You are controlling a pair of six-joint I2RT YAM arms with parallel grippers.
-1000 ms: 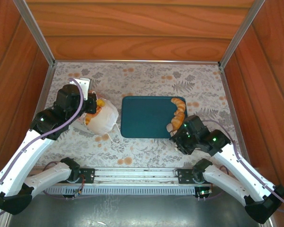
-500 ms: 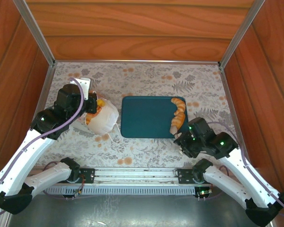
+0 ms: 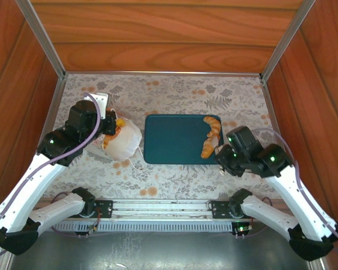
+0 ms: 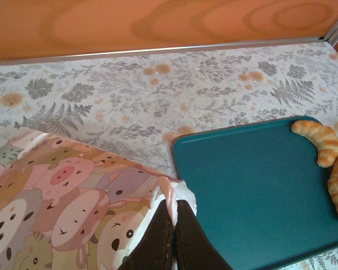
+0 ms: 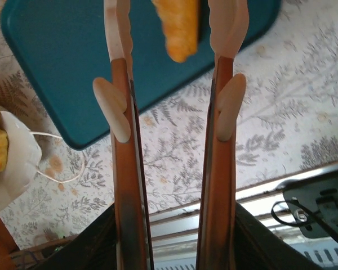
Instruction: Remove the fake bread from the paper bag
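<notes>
White bag (image 3: 124,143) is lying left of the tray (image 3: 172,143) with bread (image 3: 107,142) showing in its mouth (two pieces (image 3: 210,138) are sitting on the tray), the left gripper (image 4: 173,216) pinching its rim, while the right gripper (image 3: 218,149), holding tongs spread and empty, is probably needing to reach into it next.

From above and behind we overlook the whole floral-patterned desk (image 3: 174,90). Both wrist cameras sit close, sharing the flat teal tray (image 4: 253,191).

The paper bag (image 3: 125,143) lies left of the tray (image 3: 174,140), fake bread (image 3: 213,125) on the tray's right side.
</notes>
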